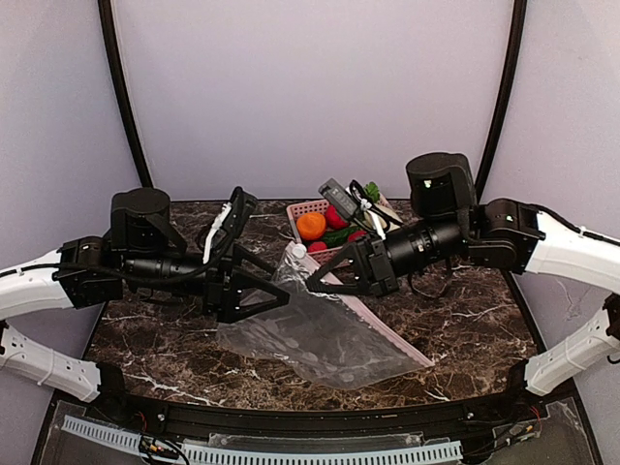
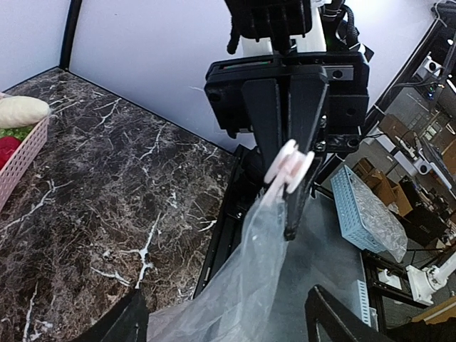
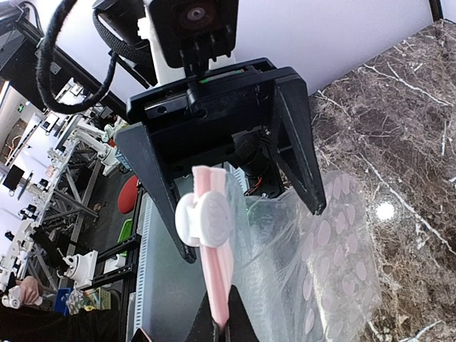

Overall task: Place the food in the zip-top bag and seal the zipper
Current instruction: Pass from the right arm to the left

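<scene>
The clear dotted zip-top bag [image 1: 325,339] hangs from its raised mouth corner down onto the table. No food shows inside it. My right gripper [image 1: 310,279] is shut on the pink zipper strip [image 3: 217,278] just below the white slider [image 3: 206,214]. In its own wrist view the right gripper [image 3: 222,324] shows its jaws pinched on the strip. My left gripper [image 1: 283,286] is wide open and straddles the bag's upper part without touching it; in the left wrist view [image 2: 226,296] bag film lies between its fingers. The food [image 1: 311,225] lies in the pink basket [image 1: 302,208].
The basket stands at the back centre and holds an orange, red tomatoes [image 1: 335,216] and green pieces. A cream vegetable [image 2: 21,110] shows at its edge in the left wrist view. The dark marble table [image 1: 165,339] ends at a black front rail [image 1: 310,412].
</scene>
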`<state>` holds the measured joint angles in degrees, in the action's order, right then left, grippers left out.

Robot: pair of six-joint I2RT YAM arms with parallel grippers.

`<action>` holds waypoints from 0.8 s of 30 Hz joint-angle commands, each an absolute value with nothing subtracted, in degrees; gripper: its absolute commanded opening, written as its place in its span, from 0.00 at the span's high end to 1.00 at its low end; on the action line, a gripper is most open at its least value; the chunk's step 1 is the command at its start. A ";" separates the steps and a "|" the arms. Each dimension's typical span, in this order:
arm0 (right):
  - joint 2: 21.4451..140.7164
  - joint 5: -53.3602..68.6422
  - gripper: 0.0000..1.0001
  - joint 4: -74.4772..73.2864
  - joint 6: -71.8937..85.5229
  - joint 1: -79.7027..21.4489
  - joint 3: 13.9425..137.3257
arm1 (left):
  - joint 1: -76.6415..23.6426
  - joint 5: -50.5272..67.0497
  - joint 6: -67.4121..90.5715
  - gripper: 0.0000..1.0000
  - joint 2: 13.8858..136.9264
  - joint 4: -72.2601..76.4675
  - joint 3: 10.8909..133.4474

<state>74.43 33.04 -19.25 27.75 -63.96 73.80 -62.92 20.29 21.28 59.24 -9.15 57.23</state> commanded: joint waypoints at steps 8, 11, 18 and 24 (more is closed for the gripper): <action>75.31 33.93 1.00 -17.31 28.86 -63.46 71.74 | -63.06 27.15 24.51 0.38 59.79 -0.28 56.89; 75.36 33.98 1.00 -17.31 28.78 -63.35 71.70 | -63.06 26.89 24.87 0.45 59.81 -0.24 56.76; 75.54 33.88 1.00 -17.39 28.71 -63.37 71.34 | -63.02 25.90 26.06 0.80 60.42 2.15 55.73; 74.65 33.05 0.94 -17.31 28.05 -63.32 70.69 | -63.02 25.16 26.47 0.99 60.53 2.87 54.88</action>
<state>75.11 33.47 -19.29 28.36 -63.94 71.70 -62.89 25.30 26.09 60.42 0.82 56.03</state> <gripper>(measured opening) 0.012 0.012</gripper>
